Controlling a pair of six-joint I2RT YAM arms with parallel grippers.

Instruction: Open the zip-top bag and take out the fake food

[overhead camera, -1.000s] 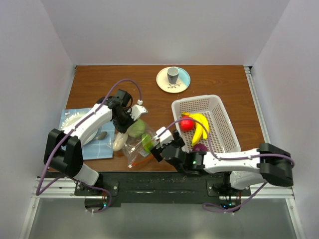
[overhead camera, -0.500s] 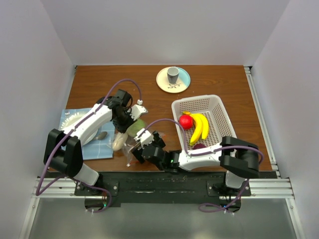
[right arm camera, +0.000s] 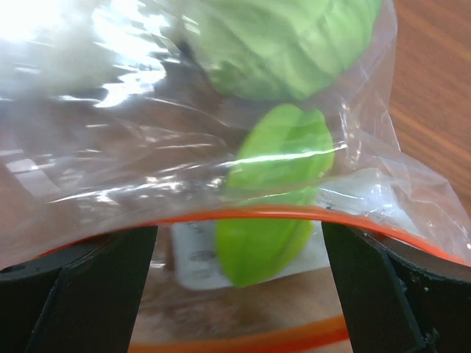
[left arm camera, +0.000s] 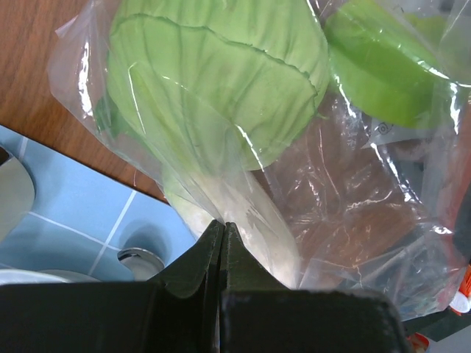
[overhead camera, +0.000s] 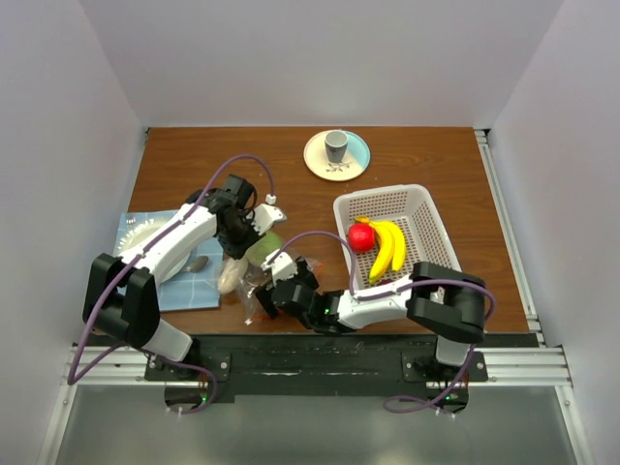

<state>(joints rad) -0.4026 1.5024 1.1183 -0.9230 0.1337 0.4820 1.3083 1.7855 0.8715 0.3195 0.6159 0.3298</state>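
The clear zip-top bag (overhead camera: 258, 278) lies at the table's front, left of the white basket (overhead camera: 433, 225). My left gripper (left arm camera: 223, 225) is shut on the bag's plastic at its far end (overhead camera: 237, 235). In the bag are a large green leafy piece (left arm camera: 221, 81), a cream oval piece (left arm camera: 254, 220) and a bright green piece (right arm camera: 274, 198). My right gripper (right arm camera: 239, 294) is open at the bag's mouth (overhead camera: 275, 294), its fingers on either side of the bright green piece, and the orange-red zip strip (right arm camera: 235, 216) arches across them. The banana bunch (overhead camera: 389, 246) and red fruit (overhead camera: 361, 237) lie in the basket.
A plate (overhead camera: 356, 155) with a grey cup (overhead camera: 335, 145) stands at the back. A blue cloth (overhead camera: 184, 286) with a plate and a spoon (left arm camera: 140, 261) lies at the left, beside the bag. My right arm stretches along the table's front edge below the basket.
My right gripper has moved left from beside the basket to the bag's mouth. My left gripper has kept its hold and place.
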